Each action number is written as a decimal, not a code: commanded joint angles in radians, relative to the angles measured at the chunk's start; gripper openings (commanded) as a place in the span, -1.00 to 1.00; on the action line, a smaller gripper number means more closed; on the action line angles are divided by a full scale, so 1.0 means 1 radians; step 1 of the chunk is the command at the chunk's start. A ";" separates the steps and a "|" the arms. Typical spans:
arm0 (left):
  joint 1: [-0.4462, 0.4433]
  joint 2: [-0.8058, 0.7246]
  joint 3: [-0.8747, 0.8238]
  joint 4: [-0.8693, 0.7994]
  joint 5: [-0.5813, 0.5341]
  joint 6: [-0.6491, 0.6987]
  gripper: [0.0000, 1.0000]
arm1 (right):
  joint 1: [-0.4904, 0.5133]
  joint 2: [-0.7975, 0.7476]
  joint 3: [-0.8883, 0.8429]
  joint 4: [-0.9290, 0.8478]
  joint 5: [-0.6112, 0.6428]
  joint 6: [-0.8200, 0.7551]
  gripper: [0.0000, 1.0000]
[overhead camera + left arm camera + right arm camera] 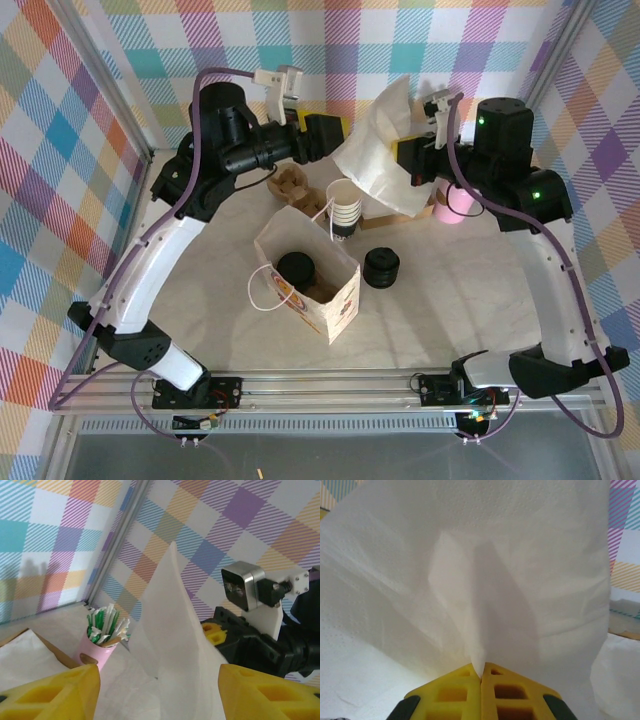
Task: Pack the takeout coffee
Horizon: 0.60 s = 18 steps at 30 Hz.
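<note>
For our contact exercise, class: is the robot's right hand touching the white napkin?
Touching. The right wrist view shows the right hand shut, its yellow fingers pinching a fold of the white napkin between them.

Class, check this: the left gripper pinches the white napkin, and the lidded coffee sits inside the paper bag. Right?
Not quite: the right gripper pinches the white napkin, its jaws shut on it in the right wrist view. The left gripper is open. The lidded coffee does sit inside the paper bag.
</note>
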 commanded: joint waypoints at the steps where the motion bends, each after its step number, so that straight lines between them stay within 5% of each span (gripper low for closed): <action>1: -0.010 0.048 0.068 -0.016 0.080 -0.113 0.23 | 0.021 -0.019 -0.019 -0.004 0.059 -0.078 -1.00; 13: -0.018 0.109 0.133 -0.173 0.143 -0.138 0.16 | 0.090 -0.013 -0.006 -0.039 0.081 -0.184 -1.00; 18: -0.018 0.110 0.137 -0.261 0.114 -0.119 -0.10 | 0.127 -0.013 -0.009 -0.031 0.093 -0.221 -1.00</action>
